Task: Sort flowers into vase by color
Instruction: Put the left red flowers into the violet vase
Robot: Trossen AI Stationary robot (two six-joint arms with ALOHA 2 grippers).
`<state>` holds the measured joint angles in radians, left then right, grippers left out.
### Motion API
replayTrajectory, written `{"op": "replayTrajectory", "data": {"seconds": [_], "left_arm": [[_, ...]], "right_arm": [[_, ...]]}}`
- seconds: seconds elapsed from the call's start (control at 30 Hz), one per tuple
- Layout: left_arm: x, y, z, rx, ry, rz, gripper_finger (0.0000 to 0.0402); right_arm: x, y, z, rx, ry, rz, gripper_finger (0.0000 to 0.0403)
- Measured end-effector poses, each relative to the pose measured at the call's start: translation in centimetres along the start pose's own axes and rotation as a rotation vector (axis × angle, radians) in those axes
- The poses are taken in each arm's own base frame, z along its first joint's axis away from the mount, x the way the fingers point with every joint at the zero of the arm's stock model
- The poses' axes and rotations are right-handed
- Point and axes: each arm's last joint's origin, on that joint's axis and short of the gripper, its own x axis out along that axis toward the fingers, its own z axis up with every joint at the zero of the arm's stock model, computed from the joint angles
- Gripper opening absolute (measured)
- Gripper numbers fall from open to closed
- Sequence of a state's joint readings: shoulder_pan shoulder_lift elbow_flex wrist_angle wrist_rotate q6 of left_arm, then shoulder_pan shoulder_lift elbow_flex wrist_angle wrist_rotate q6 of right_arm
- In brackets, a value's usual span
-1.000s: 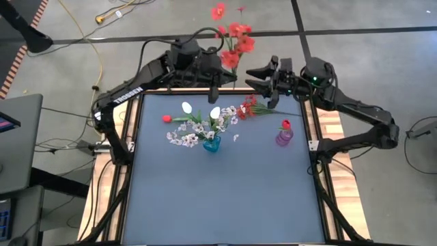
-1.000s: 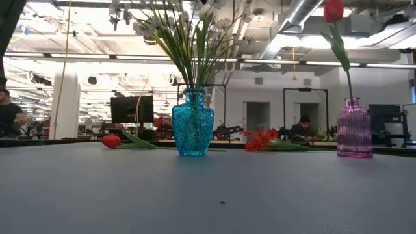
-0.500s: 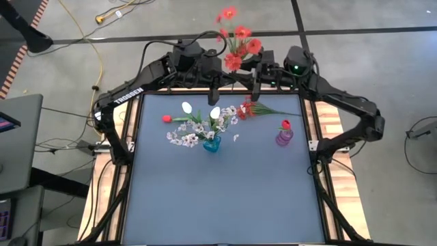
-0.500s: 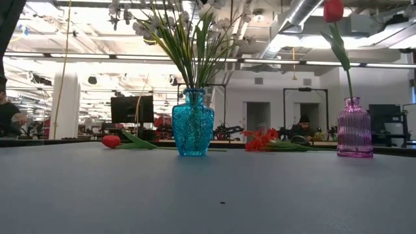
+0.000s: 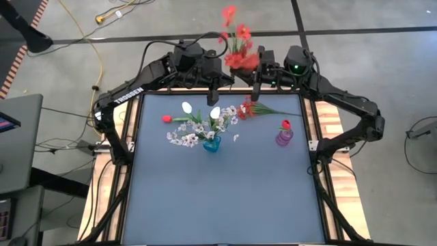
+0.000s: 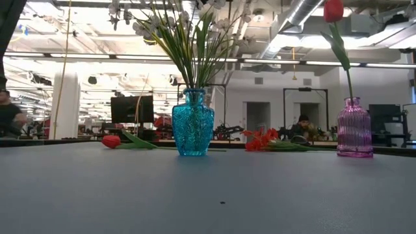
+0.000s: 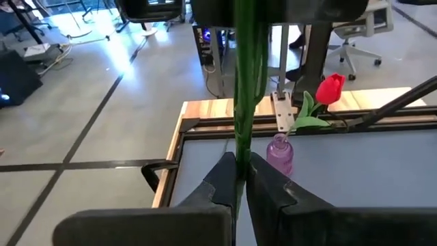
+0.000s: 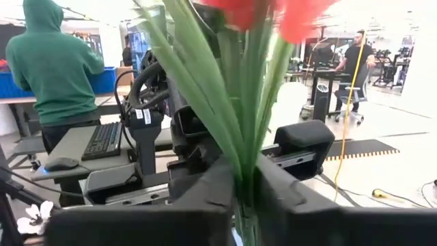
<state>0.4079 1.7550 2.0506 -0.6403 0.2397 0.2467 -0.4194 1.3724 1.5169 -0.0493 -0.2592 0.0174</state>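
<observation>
Both grippers meet above the counter's (image 5: pixel 225 191) far edge: the left gripper (image 7: pixel 240 179) has its jaws closed on the green stems of a red flower spray (image 5: pixel 236 42), and the right gripper (image 8: pixel 244 179) appears clamped on the same stems. White flowers (image 5: pixel 198 126) fill the blue vase (image 5: pixel 212 144), one red tulip (image 5: pixel 285 124) stands in the purple vase (image 5: pixel 283 139), and a red tulip (image 5: pixel 166 119) and red spray (image 5: pixel 250 107) lie on the counter.

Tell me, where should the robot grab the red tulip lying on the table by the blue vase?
Grab the red tulip by its thin green stem, coming straight down from above. It lies flat and apart from the blue vase, and the bud looks easier to crush.
</observation>
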Motion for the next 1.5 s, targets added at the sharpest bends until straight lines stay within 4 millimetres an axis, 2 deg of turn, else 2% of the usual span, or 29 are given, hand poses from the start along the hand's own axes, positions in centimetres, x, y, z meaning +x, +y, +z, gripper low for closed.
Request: {"op": "replayTrajectory", "data": {"seconds": [0.1, 0.27, 0.47, 0.57, 0.73, 0.97, 1.1, 1.23, 1.33, 1.5], "left_arm": [[0.0, 0.0, -0.1, 0.003, 0.013, 0.012, 0.0023], [-1.4, 0.2, 0.0, 0.039, 0.037, 0.03, 0.0076], [-5.8, 1.2, 1.0, 0.033, 0.01, 0.12, 0.0127], [-8.5, 1.8, 1.1, 0.022, 0.016, 0.159, 0.0132], [-12.2, 2.3, 0.2, -0.014, 0.008, 0.113, 0.0128], [-14.6, 0.6, -4.2, -0.067, 0.048, 0.112, 0.0126], [-15.3, -1.0, -7.6, -0.094, -0.027, 0.128, 0.0126], [-15.9, -2.3, -10.9, -0.142, -0.18, 0.204, 0.0126], [-16.4, -3.2, -12.9, -0.168, -0.276, 0.231, 0.0125], [-17.0, -4.1, -15.0, -0.25, -0.304, 0.254, 0.0125]], "right_arm": [[-0.4, 0.1, 0.1, -0.009, 0.014, 0.0, 0.003], [-3.4, 0.7, 1.5, -0.041, 0.051, -0.047, 0.003], [-8.3, 1.3, 2.2, -0.039, 0.187, -0.151, 0.003], [-11.1, 2.0, 2.4, -0.039, 0.245, -0.204, 0.003], [-16.2, 3.7, 2.1, -0.058, 0.205, -0.311, 0.003], [-22.9, 4.9, -1.7, 0.036, 0.149, -0.49, 0.003], [-25.2, 5.3, -4.1, 0.109, 0.109, -0.504, 0.003], [-26.2, 5.5, -6.4, 0.159, 0.093, -0.502, 0.003], [-26.2, 5.4, -8.1, 0.171, 0.072, -0.501, 0.003], [-25.7, 5.3, -10.8, 0.198, 0.058, -0.496, 0.003]]}}
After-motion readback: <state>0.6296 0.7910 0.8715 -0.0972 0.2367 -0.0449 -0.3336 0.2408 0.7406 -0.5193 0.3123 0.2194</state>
